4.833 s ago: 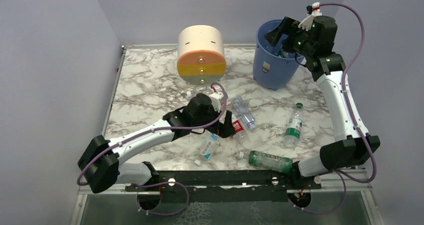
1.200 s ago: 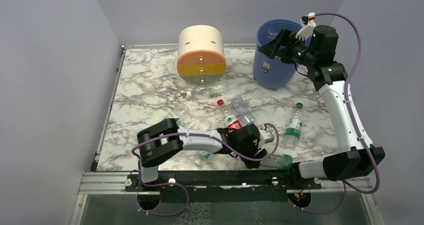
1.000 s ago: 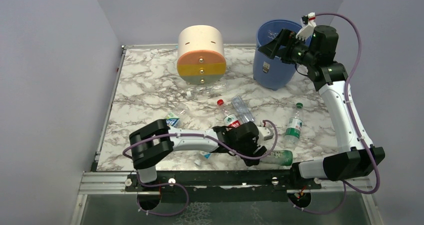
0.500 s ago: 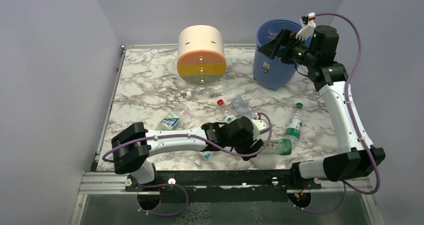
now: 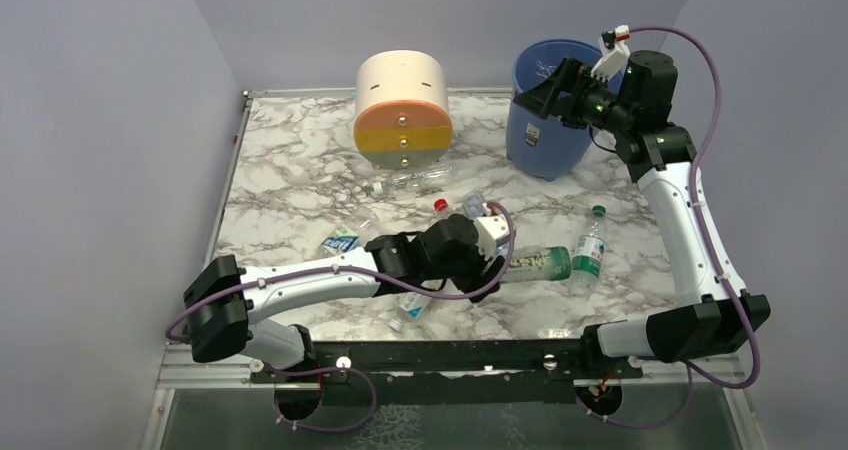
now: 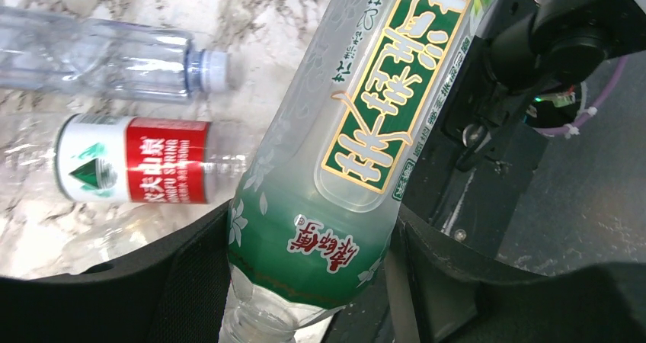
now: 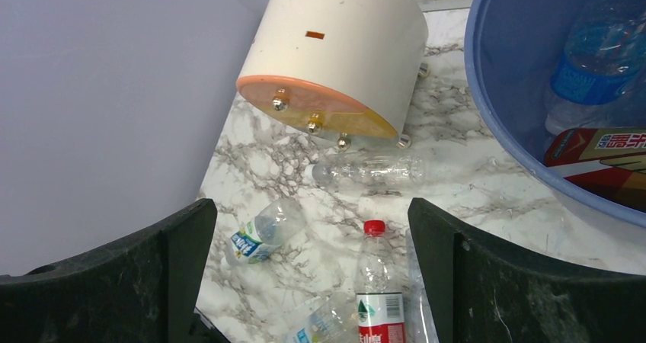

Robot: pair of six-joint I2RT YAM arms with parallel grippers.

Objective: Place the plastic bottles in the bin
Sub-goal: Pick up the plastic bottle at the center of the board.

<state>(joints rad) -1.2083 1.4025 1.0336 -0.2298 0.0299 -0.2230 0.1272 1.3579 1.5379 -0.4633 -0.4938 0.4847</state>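
Observation:
My left gripper [image 5: 493, 260] is shut on a green-labelled plastic bottle [image 5: 536, 263], held lying sideways above the table's middle. In the left wrist view that bottle [image 6: 346, 145] fills the space between the black fingers [image 6: 194, 282]. Other plastic bottles lie loose: a green-capped one [image 5: 588, 250], a red-capped one [image 5: 441, 208], a clear one [image 5: 415, 180] and a blue-labelled one [image 5: 343, 238]. My right gripper [image 5: 548, 78] hangs open and empty over the near rim of the blue bin [image 5: 545, 135]. Bottles [image 7: 590, 61] lie inside the bin [image 7: 495, 91].
A cream-and-orange round drawer unit [image 5: 403, 110] stands at the back, left of the bin. Another small bottle [image 5: 413, 305] lies under the left forearm near the front rail. Grey walls close in the table on three sides.
The left gripper has lifted the green-labelled bottle from the table's near edge and carried it back towards the middle. The right arm has moved a little.

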